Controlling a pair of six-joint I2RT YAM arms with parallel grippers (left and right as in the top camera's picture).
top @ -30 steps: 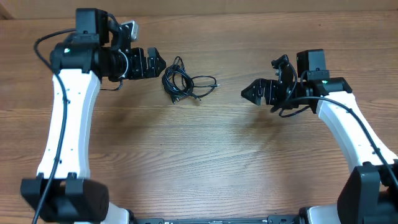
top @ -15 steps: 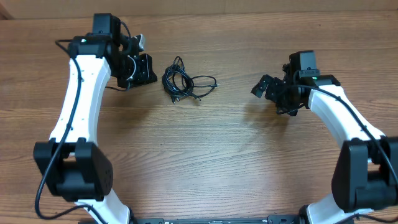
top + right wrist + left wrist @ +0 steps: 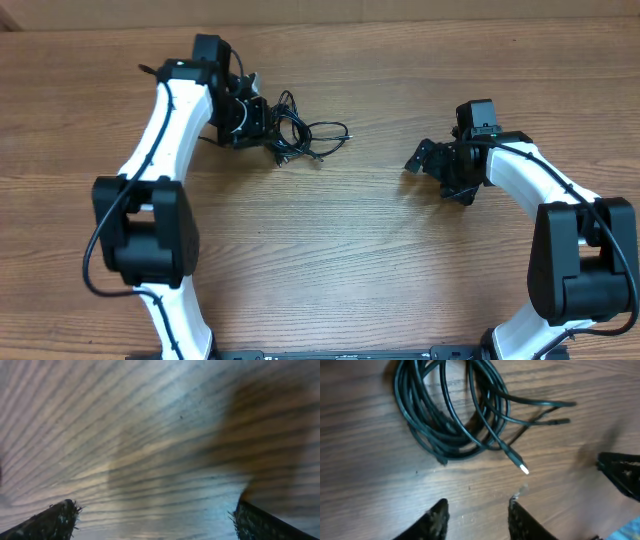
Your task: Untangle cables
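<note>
Partly open left hand (image 3: 477, 508), empty, just beside the cables (image 3: 420, 435).

I look straight down from overhead; left wrist view sits close, sharing the upper-centre cables (image 3: 425, 435); right wrist hugs the table (image 3: 150, 435).

**A robot test bench in a lab**

Standing here, I take this for a robotics lab station rather than a home or a shop. Two white-and-black jointed machines, the left arm (image 3: 165, 130) and the right arm (image 3: 545, 185), rise from dark bases at the near edge of a wide wood-grain surface (image 3: 330, 260). Thick black wires (image 3: 93, 255) hang loose along their links, and a boxy black camera housing (image 3: 209, 50) sits at each wrist. A small bundle of thin black cables (image 3: 300, 133) lies on the wood between the arms, close to the left one.
</note>
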